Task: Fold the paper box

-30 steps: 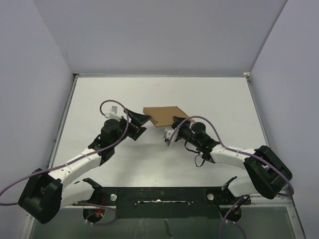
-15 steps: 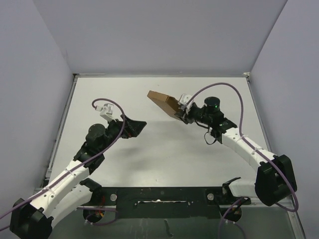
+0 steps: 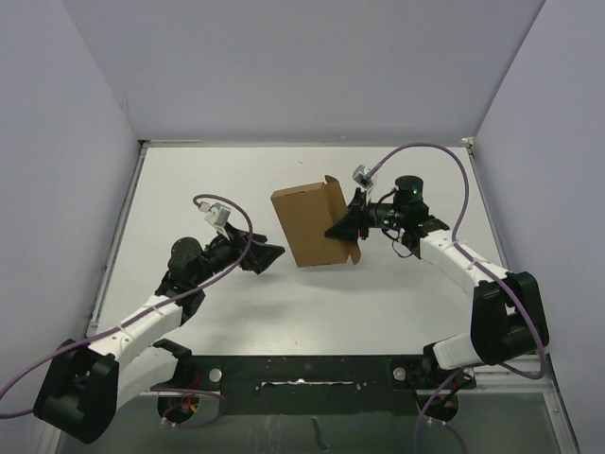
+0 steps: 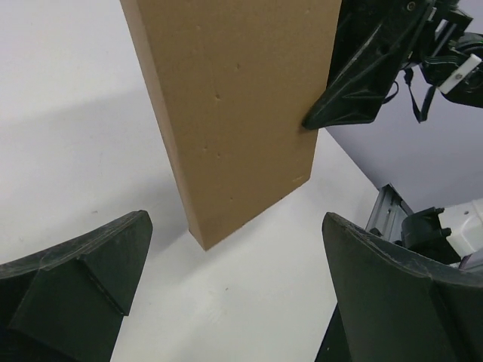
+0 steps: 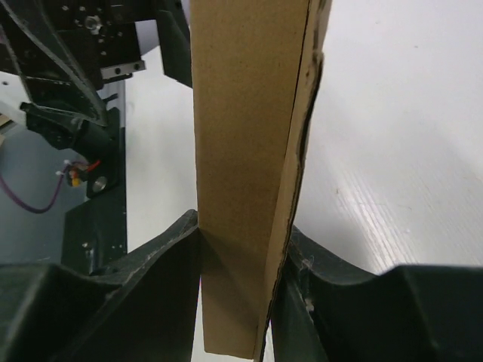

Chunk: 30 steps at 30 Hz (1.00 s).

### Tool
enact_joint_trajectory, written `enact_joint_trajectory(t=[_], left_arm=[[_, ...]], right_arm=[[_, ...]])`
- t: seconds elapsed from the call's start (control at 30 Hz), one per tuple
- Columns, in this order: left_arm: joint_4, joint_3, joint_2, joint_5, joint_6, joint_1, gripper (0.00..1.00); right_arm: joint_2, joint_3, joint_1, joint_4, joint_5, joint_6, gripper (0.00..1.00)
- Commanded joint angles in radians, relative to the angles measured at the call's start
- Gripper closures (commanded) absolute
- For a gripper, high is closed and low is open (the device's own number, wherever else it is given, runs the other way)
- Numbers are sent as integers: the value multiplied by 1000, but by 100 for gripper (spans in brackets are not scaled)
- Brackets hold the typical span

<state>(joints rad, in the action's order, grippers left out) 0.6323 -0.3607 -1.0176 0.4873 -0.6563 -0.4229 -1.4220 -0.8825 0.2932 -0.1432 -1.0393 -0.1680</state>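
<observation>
The paper box (image 3: 307, 227) is held up over the middle of the tabletop (image 3: 312, 312), its broad brown face turned toward the overhead camera. Its lower corner is clear of the surface.

The right hand (image 3: 342, 229) is clenched across the box's thin depth at the edge nearest it. Its wrist view shows 1 finger pressed on each broad face. The left hand (image 3: 274, 253) is released, with its fingers spread wide. It sits just beside the box's opposite edge without touching it, and in its own view the box stands between and beyond the 2 fingers.

The box looks light, since 1 hand carries it by an edge with no visible sag. Its panels should be stiff, while the creases will give way easily. Thin card like this probably dents under a hard pinch, and its smooth faces could slip. In the right wrist view, the outer layer gapes slightly from the body along 1 side, so the closure seems loose. The best hold is likely across the thin depth near a corner, where the layers back each other up. The free edge facing the left hand is the obvious 2nd hold.

Count: 1 box, 2 arms, 2 hands. There are 2 small tabs (image 3: 331, 187) sticking out on the box's right-hand edge.
</observation>
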Motion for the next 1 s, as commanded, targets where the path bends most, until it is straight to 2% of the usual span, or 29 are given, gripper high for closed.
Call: enact_joint_trajectory(t=[0.0, 0.27, 0.57, 0.73, 0.97], left_arm=[[220, 9, -6, 85, 113, 7, 2], [367, 45, -25, 144, 197, 7, 2], [450, 12, -79, 241, 180, 7, 2], [571, -12, -149, 313, 131, 4, 3], [635, -52, -211, 371, 154, -18, 13]], right_arm=[[20, 9, -4, -197, -159, -137, 76], [90, 75, 5, -355, -235, -111, 76], [158, 112, 30, -427, -309, -38, 76], [152, 117, 42, -424, -338, -2, 76], [159, 122, 46, -392, -347, 35, 76]])
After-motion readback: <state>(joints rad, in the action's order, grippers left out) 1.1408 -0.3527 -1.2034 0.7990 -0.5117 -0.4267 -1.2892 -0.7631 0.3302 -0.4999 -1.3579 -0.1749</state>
